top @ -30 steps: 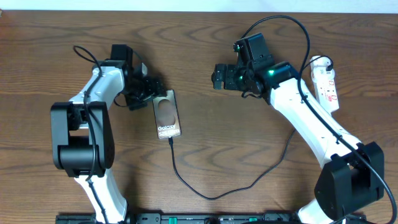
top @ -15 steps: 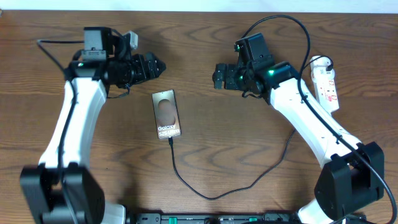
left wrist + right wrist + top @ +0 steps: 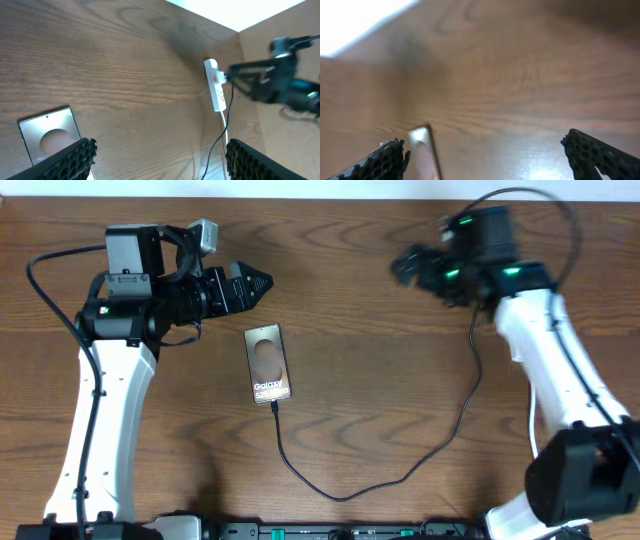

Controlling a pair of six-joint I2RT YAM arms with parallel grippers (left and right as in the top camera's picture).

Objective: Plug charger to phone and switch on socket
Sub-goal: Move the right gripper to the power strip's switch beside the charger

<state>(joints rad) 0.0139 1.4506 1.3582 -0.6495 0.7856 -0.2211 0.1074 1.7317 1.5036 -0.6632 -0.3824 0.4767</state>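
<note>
The phone [image 3: 268,363] lies face up left of centre, also seen at the lower left of the left wrist view [image 3: 47,140] and as a blur in the right wrist view [image 3: 422,150]. The black charger cable [image 3: 340,496] meets the phone's near short edge and loops right across the table. The white socket [image 3: 216,92] shows only in the left wrist view; overhead, the right arm hides it. My left gripper [image 3: 258,282] [image 3: 160,162] hovers open behind the phone, holding nothing. My right gripper [image 3: 405,265] [image 3: 485,155] hangs open and blurred at the back right.
The right arm's white link [image 3: 540,350] crosses the table's right side over the spot where the socket lies. The left arm [image 3: 105,410] runs down the left side. The table's far edge [image 3: 200,15] lies close behind both grippers.
The left gripper drew back from the phone's left side, rose and now points right behind it. The right arm swung right and back, covering the socket overhead. Phone and cable stayed put.
</note>
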